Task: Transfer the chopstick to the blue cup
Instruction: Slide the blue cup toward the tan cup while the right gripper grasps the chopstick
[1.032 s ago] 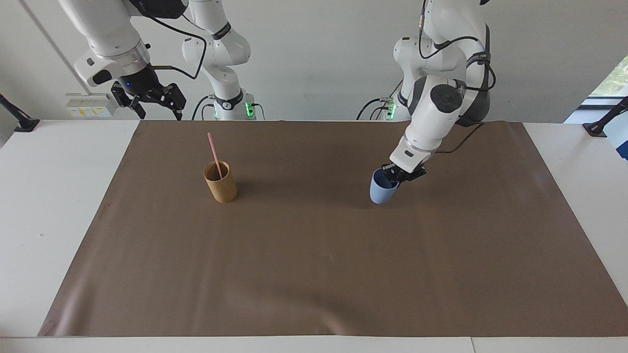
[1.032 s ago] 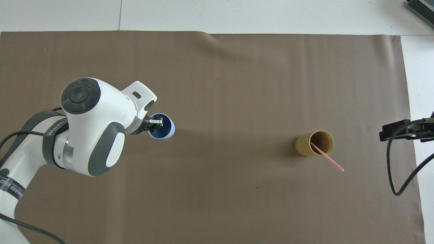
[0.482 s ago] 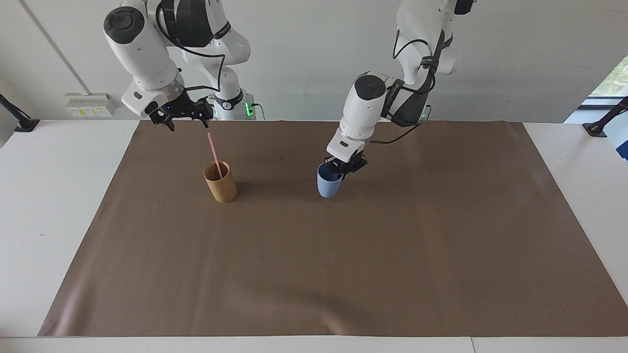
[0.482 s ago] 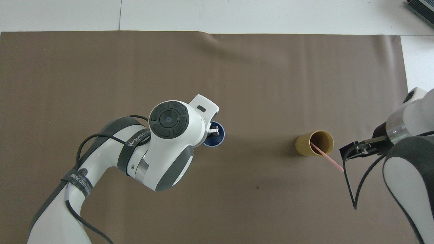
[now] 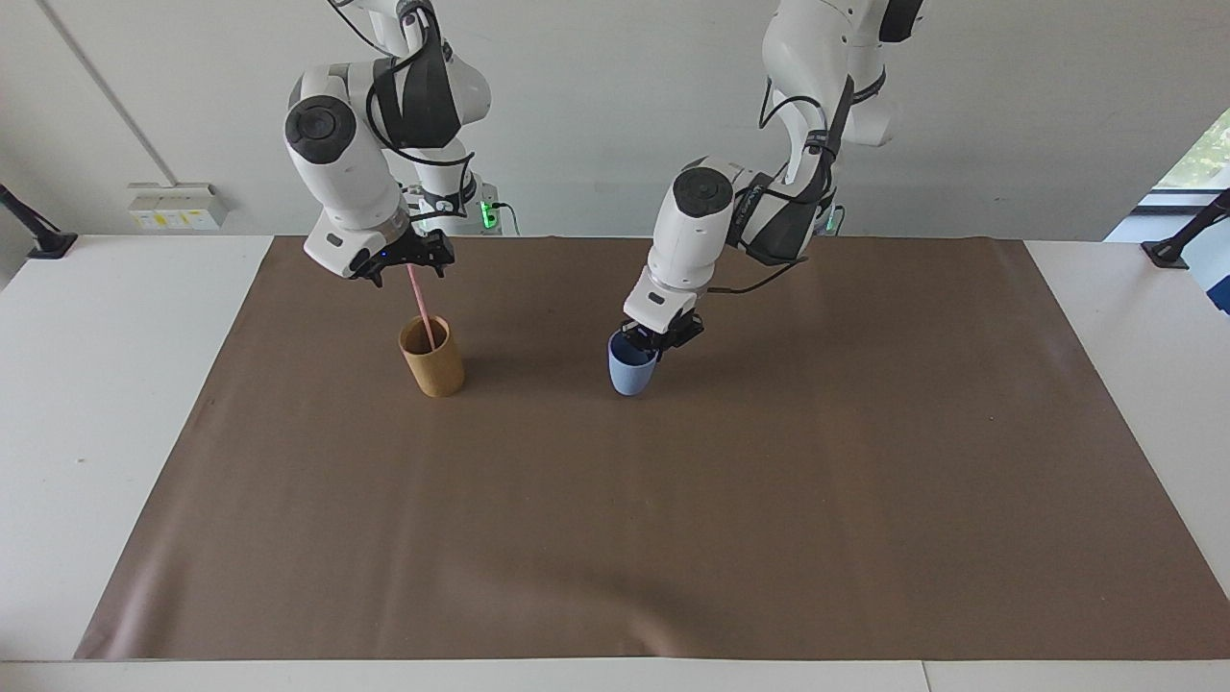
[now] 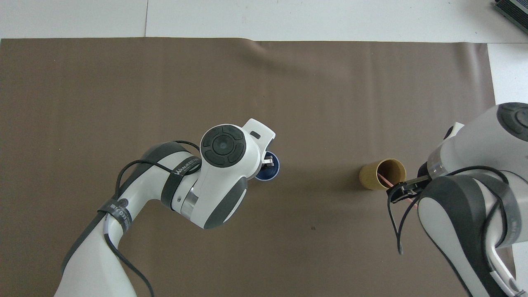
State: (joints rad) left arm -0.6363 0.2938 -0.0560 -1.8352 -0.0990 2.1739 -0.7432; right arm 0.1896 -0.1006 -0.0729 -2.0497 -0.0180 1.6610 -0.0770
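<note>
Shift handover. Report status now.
Left gripper shut on blue cup rim. Right gripper open at chopstick top, in tan cup. Nothing between cups.

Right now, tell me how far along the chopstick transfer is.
Done: the left gripper is shut on the blue cup at its rim, cup on the brown mat. In hand: the right gripper, jaws open, is at the top of the chopstick in the tan cup. Left: grasp, lift, drop it in.
</note>
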